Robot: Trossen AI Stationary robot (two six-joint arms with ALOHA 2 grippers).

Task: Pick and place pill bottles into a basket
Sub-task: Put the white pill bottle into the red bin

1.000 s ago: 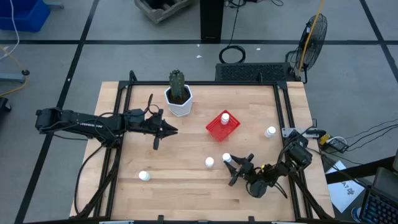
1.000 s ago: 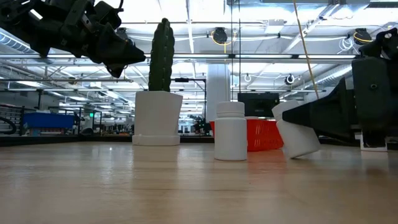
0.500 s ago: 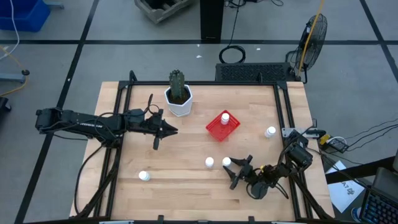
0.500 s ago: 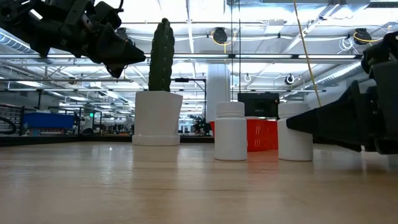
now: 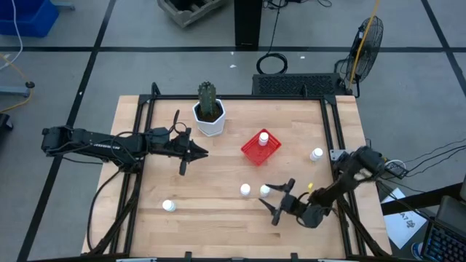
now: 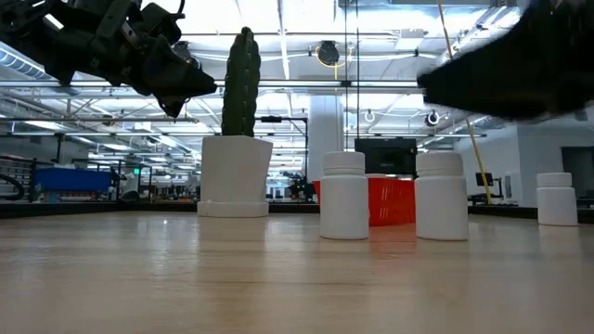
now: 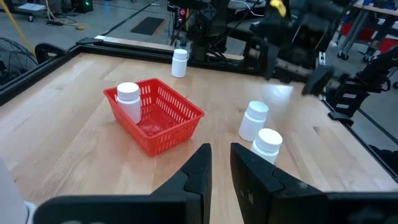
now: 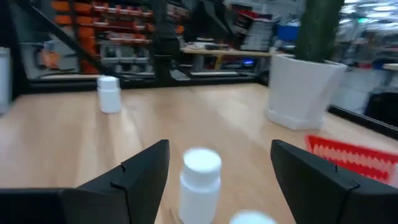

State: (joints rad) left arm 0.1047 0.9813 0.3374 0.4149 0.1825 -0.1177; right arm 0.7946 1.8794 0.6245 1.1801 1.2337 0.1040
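Right gripper [image 5: 278,201] let go tilted pill bottle [image 5: 265,190], now upright beside second bottle [image 5: 246,190]; fingers wide, lifted clear. Left gripper [image 5: 199,152] nearly shut, empty, waiting mid-table. One bottle in red basket [image 5: 255,151]. Step: re-grasp; next needs jaws squared round bottle

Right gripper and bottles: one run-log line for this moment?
right gripper: open, raised beside two upright pill bottles, empty | basket: one bottle inside | left gripper: shut, waiting by cactus pot

My wooden table [image 5: 218,167] carried a cactus pot [image 5: 210,118], a red basket [image 5: 261,148] and four loose pill bottles [image 5: 169,206].
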